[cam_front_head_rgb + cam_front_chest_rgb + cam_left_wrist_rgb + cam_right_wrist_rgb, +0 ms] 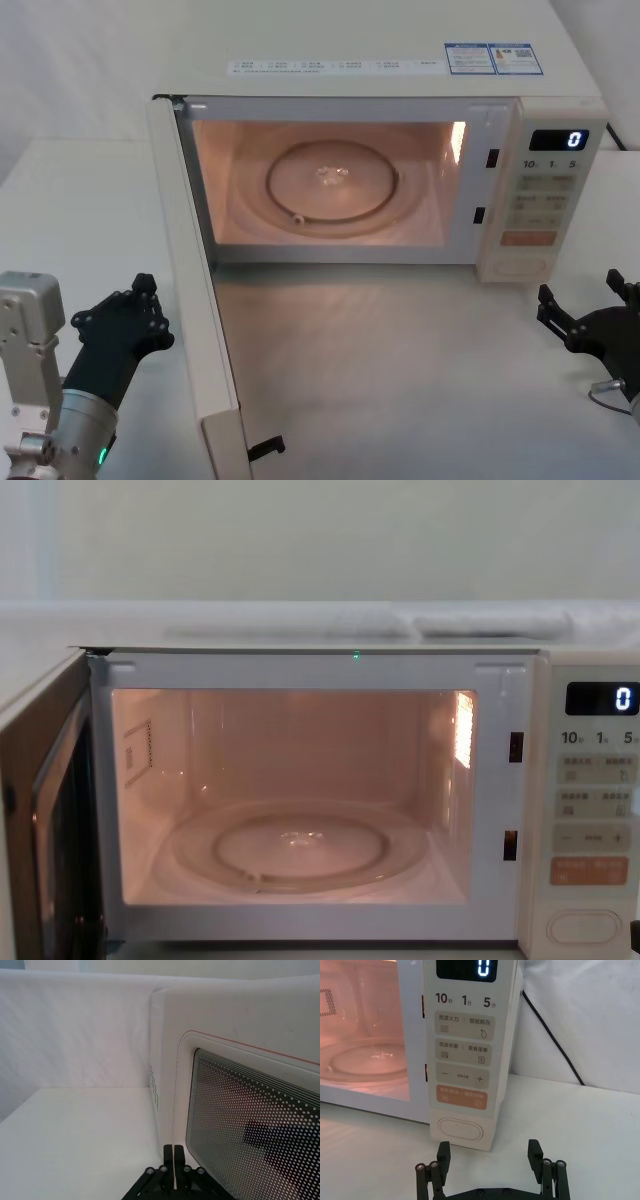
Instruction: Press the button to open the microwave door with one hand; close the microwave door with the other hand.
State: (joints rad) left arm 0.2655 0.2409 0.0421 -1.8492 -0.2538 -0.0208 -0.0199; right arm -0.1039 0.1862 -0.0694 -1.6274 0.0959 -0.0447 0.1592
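The microwave door [200, 300] is smooth cream plastic with a dark glass window [255, 1135] covered in a fine dotted mesh. Inside the microwave sits a clear, glossy glass turntable [300, 850]. The button [462, 1129] looks like smooth satin plastic. The tabletop [400, 370] is matt white. Both grippers' fingers [443, 1152] are matt black plastic.

The cream microwave door [195, 290] stands swung wide open leftward; the pill-shaped button [462, 1129] sits unpressed.
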